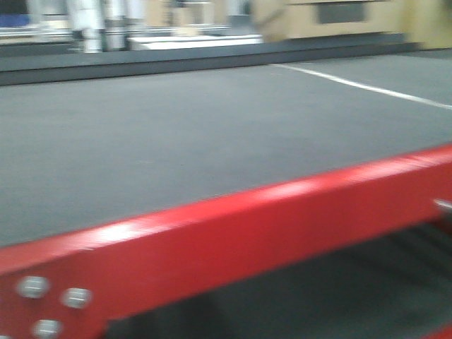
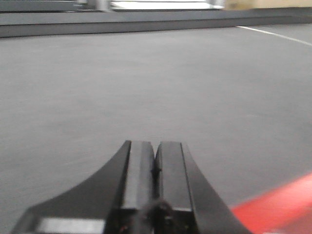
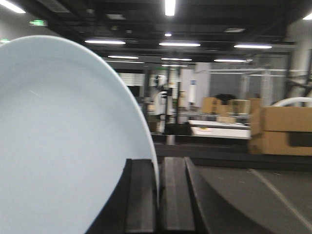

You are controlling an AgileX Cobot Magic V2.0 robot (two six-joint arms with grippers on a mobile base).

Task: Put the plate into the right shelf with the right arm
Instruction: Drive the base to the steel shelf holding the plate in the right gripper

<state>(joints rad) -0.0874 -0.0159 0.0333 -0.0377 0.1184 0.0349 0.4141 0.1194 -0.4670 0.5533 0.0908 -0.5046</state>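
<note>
Right pincer (image 3: 157,204) is clamped on the rim of the plate (image 3: 58,146), which stands on edge. It looks stiff and glossy, probably slippery and chippable, so a deeper rim bite seems safer. Left pincer (image 2: 155,168) is closed and empty above the grey desk (image 2: 146,73).

plate (image 3: 63,146): smooth, faint sheen
table top (image 1: 176,141): matt grey
table frame (image 1: 247,226): glossy red painted metal, edging table top

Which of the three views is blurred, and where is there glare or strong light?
Front view: smeared everywhere, with a pale glare streak along the red frame. Left wrist view: the grey tabletop is soft; the left gripper is sharper. Right wrist view: ceiling lights bloom, the plate is evenly lit, the background blurred.
</note>
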